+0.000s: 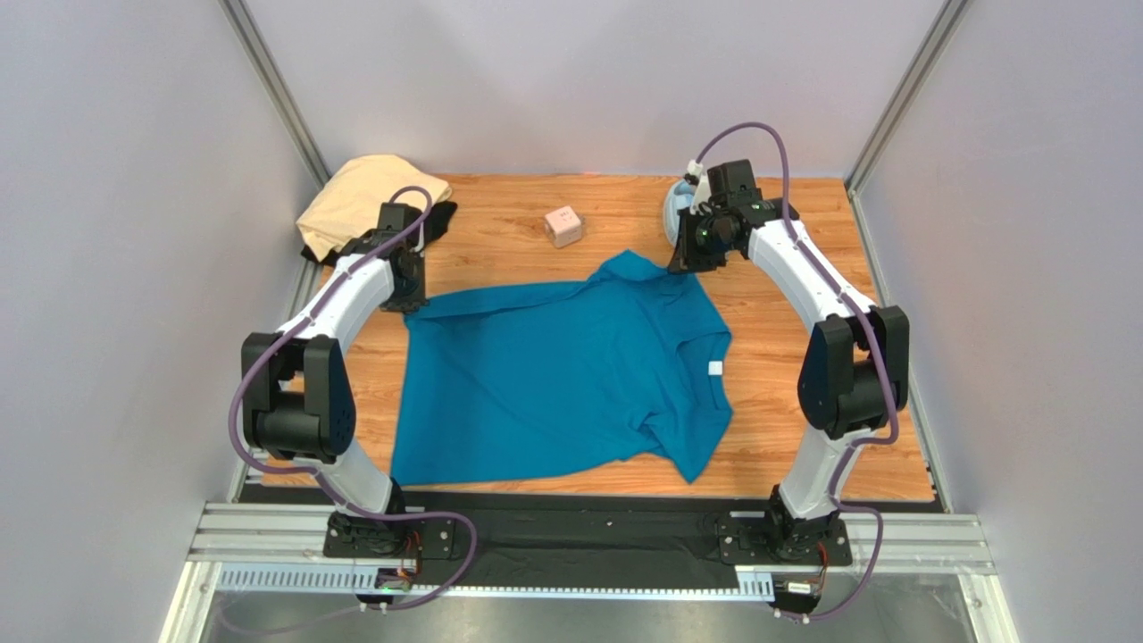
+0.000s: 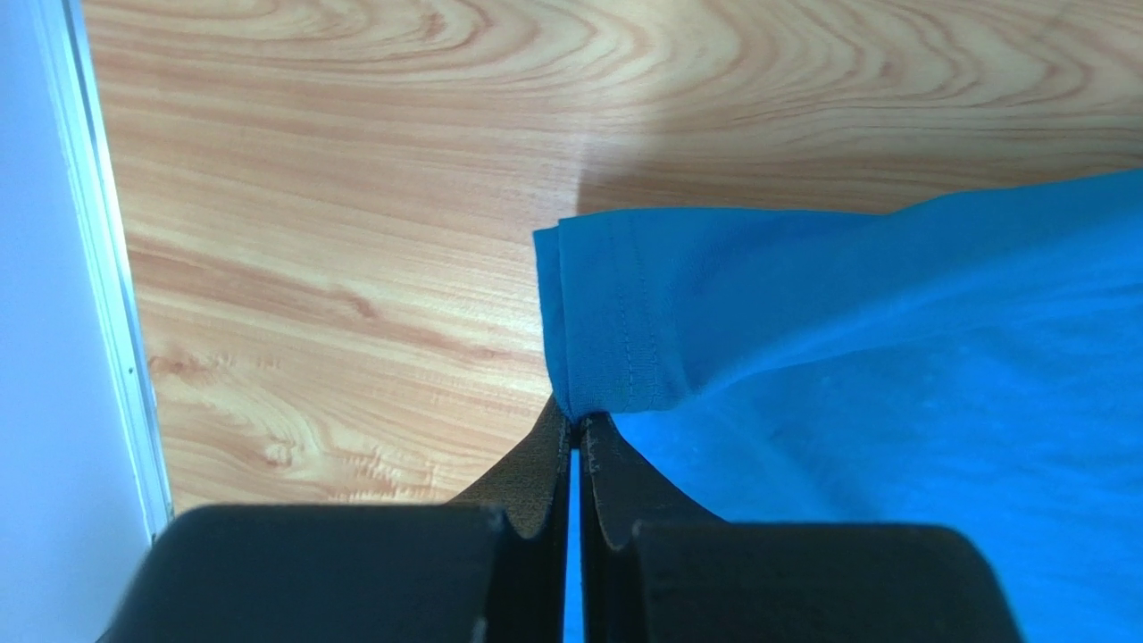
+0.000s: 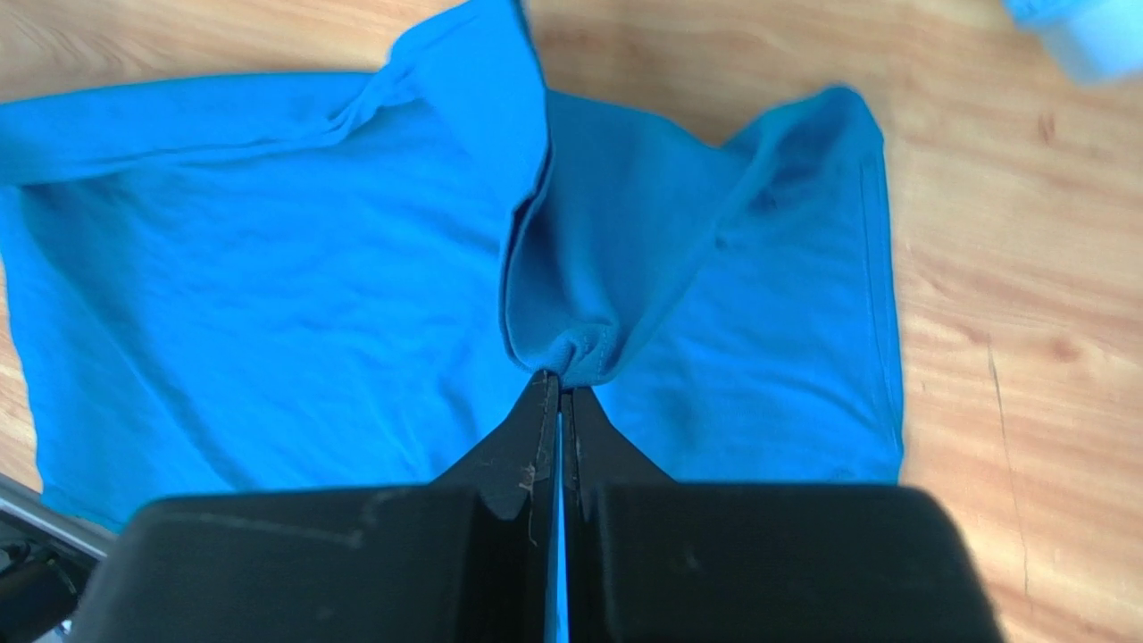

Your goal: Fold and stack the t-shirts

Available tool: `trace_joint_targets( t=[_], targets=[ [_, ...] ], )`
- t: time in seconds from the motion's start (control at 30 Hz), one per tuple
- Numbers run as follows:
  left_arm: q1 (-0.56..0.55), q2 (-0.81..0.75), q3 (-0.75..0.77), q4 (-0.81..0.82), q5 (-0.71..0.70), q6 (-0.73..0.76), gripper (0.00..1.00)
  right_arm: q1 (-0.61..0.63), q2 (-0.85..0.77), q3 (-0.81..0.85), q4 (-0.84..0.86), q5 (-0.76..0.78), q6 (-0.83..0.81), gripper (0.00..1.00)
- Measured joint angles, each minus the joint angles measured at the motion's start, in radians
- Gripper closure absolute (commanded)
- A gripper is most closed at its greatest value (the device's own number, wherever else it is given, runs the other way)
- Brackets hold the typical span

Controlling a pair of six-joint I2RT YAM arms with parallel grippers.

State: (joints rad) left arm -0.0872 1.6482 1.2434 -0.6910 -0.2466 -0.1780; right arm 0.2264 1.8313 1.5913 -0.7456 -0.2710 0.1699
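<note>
The teal-blue t-shirt [image 1: 564,375] lies spread on the wooden table, its white tag [image 1: 715,369] at the collar on the right. My left gripper [image 1: 407,292] is shut on the shirt's far-left corner; in the left wrist view the jaws [image 2: 577,426] pinch the stitched hem [image 2: 617,322]. My right gripper [image 1: 688,252] is shut on the far-right part of the shirt, with cloth bunched at the jaws [image 3: 561,382] in the right wrist view. The pale tan shirt [image 1: 356,194] lies folded in the far-left corner. The black shirt [image 1: 439,215] peeks out beside it.
A small pink cube [image 1: 565,225] sits at the far middle of the table. Light-blue headphones [image 1: 676,201] lie just behind my right gripper and show in the right wrist view [image 3: 1087,27]. Grey walls and metal posts enclose the table [image 1: 725,339].
</note>
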Motion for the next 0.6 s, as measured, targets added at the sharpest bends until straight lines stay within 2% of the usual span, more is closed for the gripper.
trace_joint_targets(
  t=[0.33, 0.6],
  targets=[
    [0.037, 0.014, 0.000, -0.032, -0.017, -0.011, 1.00, -0.006, -0.157, -0.123, -0.031, 0.065, -0.003, 1.00],
    [0.037, 0.043, 0.007, -0.058, 0.028, -0.016, 1.00, -0.019, -0.187, -0.177, -0.043, 0.074, -0.003, 1.00]
  ],
)
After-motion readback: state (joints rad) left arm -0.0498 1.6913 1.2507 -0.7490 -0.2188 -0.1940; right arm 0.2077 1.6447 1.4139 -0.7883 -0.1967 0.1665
